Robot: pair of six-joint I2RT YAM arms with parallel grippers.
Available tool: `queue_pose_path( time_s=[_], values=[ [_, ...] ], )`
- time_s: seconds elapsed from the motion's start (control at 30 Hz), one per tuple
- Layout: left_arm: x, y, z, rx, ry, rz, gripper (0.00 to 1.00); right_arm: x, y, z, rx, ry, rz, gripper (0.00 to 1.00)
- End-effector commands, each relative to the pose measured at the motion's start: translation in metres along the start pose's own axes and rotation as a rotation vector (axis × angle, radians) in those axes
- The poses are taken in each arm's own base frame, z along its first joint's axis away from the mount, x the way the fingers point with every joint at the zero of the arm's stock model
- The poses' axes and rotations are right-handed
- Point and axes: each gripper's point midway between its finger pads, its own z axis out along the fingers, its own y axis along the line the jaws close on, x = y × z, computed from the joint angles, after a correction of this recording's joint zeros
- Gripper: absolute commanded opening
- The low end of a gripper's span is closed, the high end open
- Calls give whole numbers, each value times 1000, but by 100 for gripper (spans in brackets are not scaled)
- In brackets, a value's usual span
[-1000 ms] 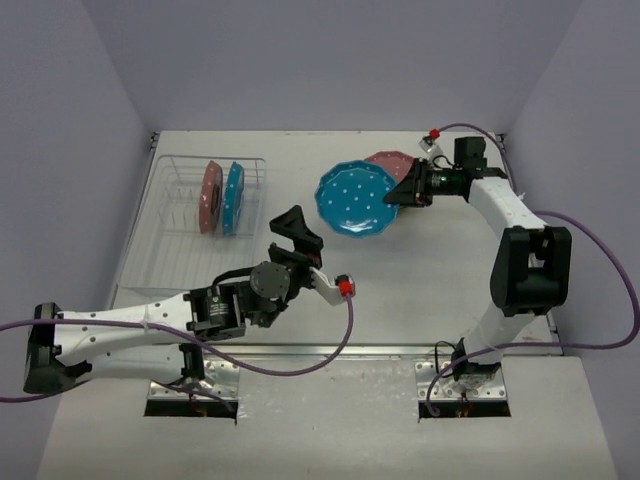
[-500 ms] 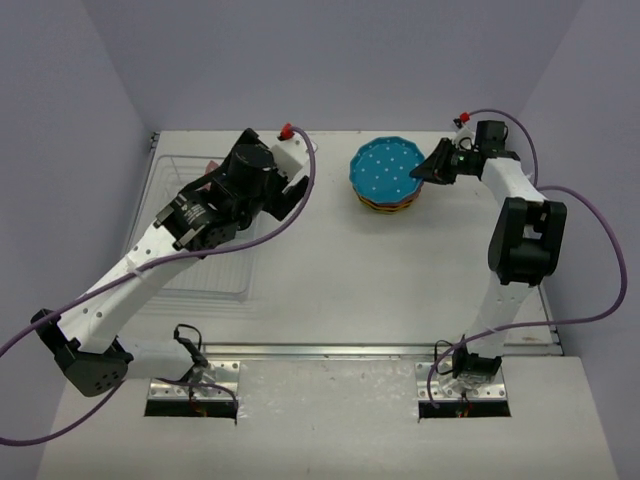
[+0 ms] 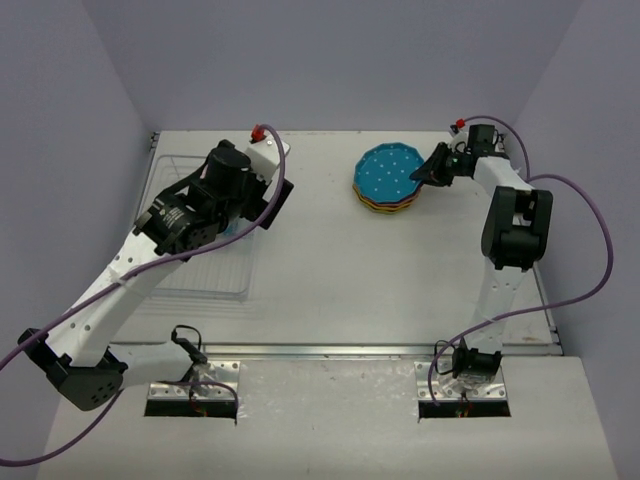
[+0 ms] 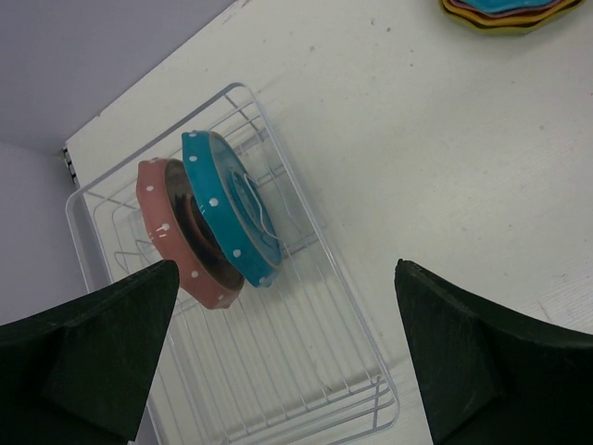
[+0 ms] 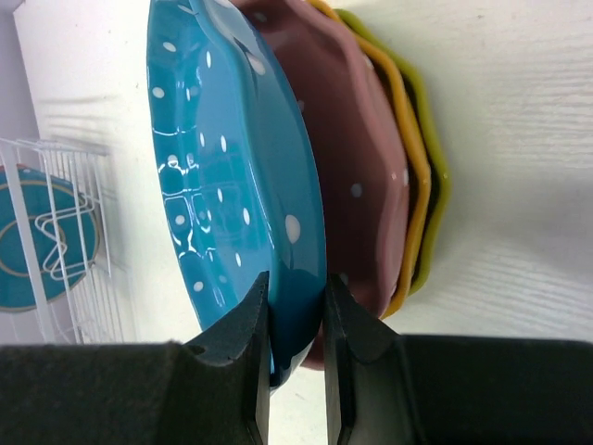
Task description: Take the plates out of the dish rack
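The wire dish rack (image 4: 366, 371) holds two upright plates, a pink plate (image 4: 171, 241) and a blue plate (image 4: 227, 209). My left gripper (image 4: 287, 371) hangs above the rack, open wide and empty. In the top view it (image 3: 252, 212) covers those two plates. At the back right a stack (image 3: 388, 182) lies on the table. It has a blue plate (image 5: 227, 176) on top, then a pink plate (image 5: 361, 158), an orange plate (image 5: 414, 176) and a yellow-green plate (image 5: 435, 185). My right gripper (image 5: 296, 311) is shut on the top blue plate's rim.
The rack (image 3: 200, 275) stands along the table's left side, next to the left wall. The stack shows at the top right corner of the left wrist view (image 4: 510, 9). Purple cables loop from both arms.
My left arm has swung from the table's middle to above the rack. My right gripper has carried the blue plate back and laid it on the stack, still gripping its rim.
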Motion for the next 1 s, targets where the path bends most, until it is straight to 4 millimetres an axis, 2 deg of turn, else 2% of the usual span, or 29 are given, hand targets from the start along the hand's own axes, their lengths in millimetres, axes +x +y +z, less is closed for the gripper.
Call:
queue_pose_path(
  time_s=[0.0, 0.07, 0.17, 0.27, 0.4, 0.6, 0.73, 0.8, 0.87, 0.93, 0.97],
  values=[
    [-1, 7, -8, -11, -30, -47, 100, -50, 46, -13, -119, -131, -117, 0],
    [2, 9, -7, -17, -24, -50, 100, -50, 42, -9, -102, -132, -120, 13],
    [5, 11, -7, -22, -19, -54, 100, -53, 43, -9, -87, -133, -128, 41],
    [6, 15, -9, -33, -17, -59, 100, -61, 49, -20, -63, -161, -150, 62],
    [7, 21, -10, -49, -17, -73, 100, -77, 63, -43, -13, -220, -203, 76],
    [6, 57, -13, -169, -17, -167, 100, -108, 71, -88, 194, -357, -341, 85],
    [14, 73, -8, -164, 22, -280, 100, -113, 75, -113, 276, -413, -409, 86],
    [35, 95, 0, -180, 92, -404, 96, -106, 91, -128, 240, -417, -452, 86],
    [51, 94, 17, -99, 149, -482, 91, -89, 94, -128, 208, -386, -468, 86],
    [76, 111, 27, -84, 202, -580, 80, -71, 102, -132, 162, -353, -488, 86],
    [78, 109, 33, -60, 211, -589, 76, -63, 104, -134, 148, -341, -494, 86]
  ],
)
